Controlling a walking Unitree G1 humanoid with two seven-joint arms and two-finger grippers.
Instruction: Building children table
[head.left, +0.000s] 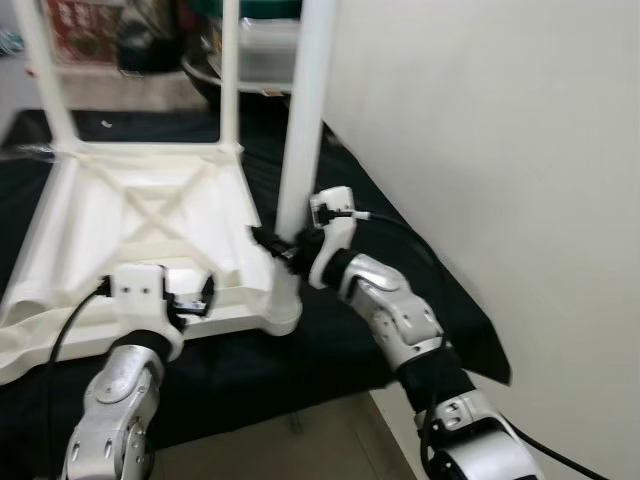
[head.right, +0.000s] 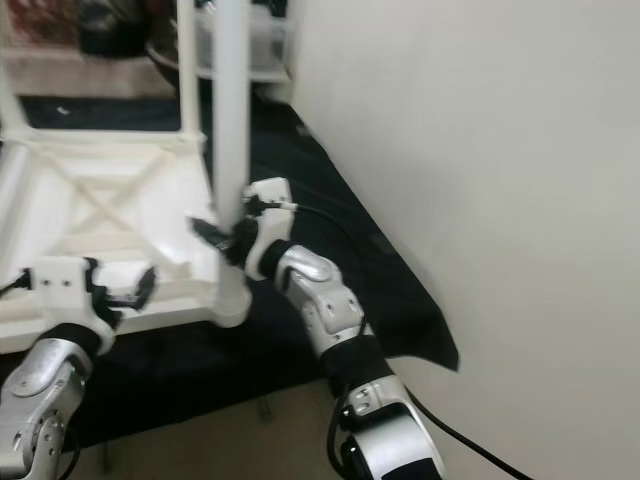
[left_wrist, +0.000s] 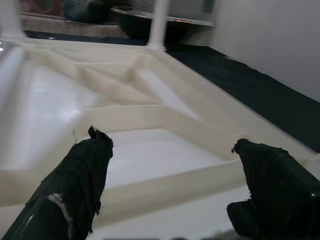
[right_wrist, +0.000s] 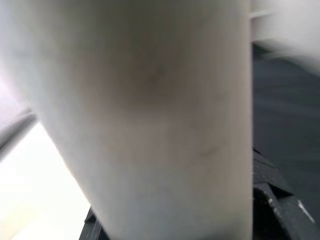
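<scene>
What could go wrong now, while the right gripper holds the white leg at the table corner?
1. The leg is tall and the right gripper grips it low, near its socket, so a sideways push could perhaps tilt it or strain the joint.
2. The table lies upside down on a black cloth, which may slide if pushed.
3. The left gripper is open at the table's near edge, not gripping, so the table may shift.

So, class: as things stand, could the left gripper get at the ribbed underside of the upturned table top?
Probably yes. The left gripper hangs open just above the table top, its fingers spread over a bare rib; the right gripper is off at the corner leg.
</scene>
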